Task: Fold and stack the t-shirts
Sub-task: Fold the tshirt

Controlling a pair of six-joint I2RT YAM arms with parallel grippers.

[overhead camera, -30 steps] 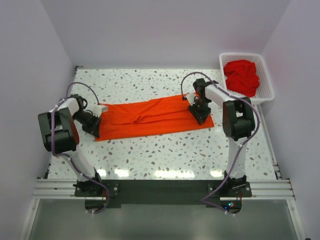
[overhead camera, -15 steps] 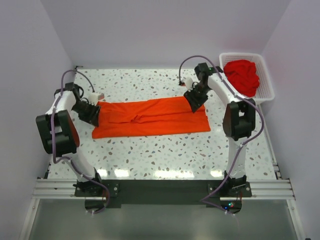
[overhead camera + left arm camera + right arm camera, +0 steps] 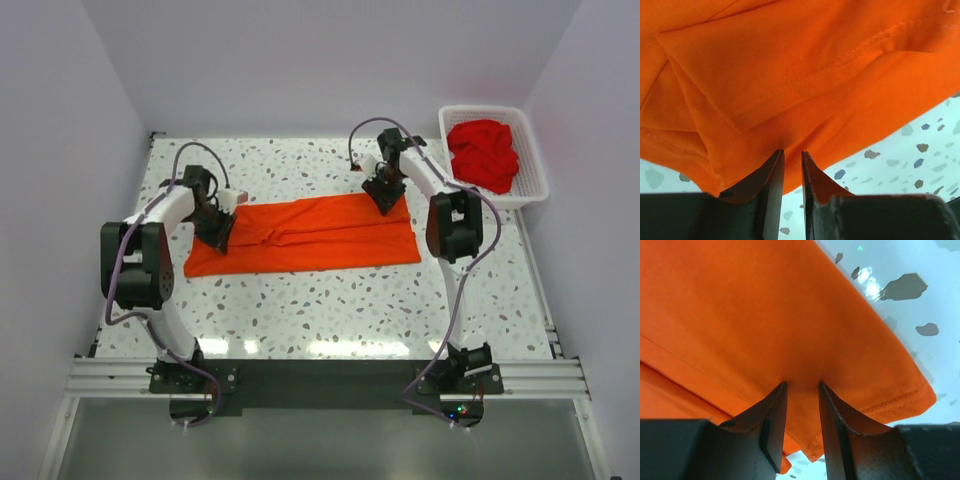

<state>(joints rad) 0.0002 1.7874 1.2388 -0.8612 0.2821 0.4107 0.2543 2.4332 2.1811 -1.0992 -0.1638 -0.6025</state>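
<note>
The speckled counter (image 3: 330, 300) carries the orange-red t-shirt (image 3: 300, 235), a long folded band across its middle, nearer the far edge. The shirt looks light, limp and likely to sag, so it is best held at the hems. The left end effector (image 3: 792, 152) and right end effector (image 3: 802, 384) are each parted and empty over one end of it.

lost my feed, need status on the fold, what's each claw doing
Left claw slightly open and empty above orange t-shirt, left end. Right claw part open and empty over its far edge, right end. Red t-shirts in basket, nothing blocking.
</note>
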